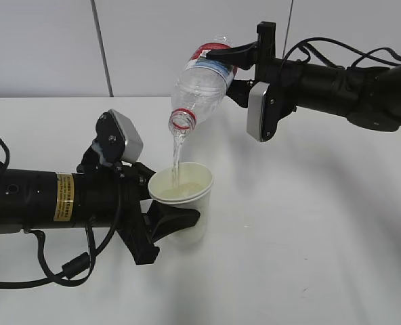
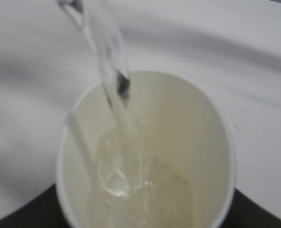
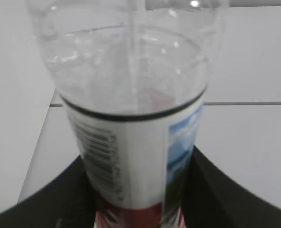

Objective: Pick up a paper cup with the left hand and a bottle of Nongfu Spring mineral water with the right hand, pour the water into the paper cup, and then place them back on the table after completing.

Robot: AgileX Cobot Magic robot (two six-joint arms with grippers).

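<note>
My left gripper (image 1: 175,223), on the arm with the yellow sticker, is shut on a white paper cup (image 1: 184,203) and holds it upright just above the table (image 1: 309,237). My right gripper (image 1: 236,64) is shut on the labelled body of a clear Nongfu Spring bottle (image 1: 202,82), tilted mouth-down above the cup. Its red neck ring (image 1: 182,120) has no cap. A thin stream of water (image 1: 177,156) runs from the mouth into the cup. In the left wrist view the stream (image 2: 113,76) lands in water pooled in the cup (image 2: 178,142). The right wrist view shows the bottle (image 3: 135,118) between black fingers (image 3: 211,190).
The white tabletop stretches to a pale wall with a dark vertical seam (image 1: 100,47) behind. Black cables (image 1: 58,267) loop under the left arm at the front left. Cables (image 1: 336,51) also trail over the right arm at the top right.
</note>
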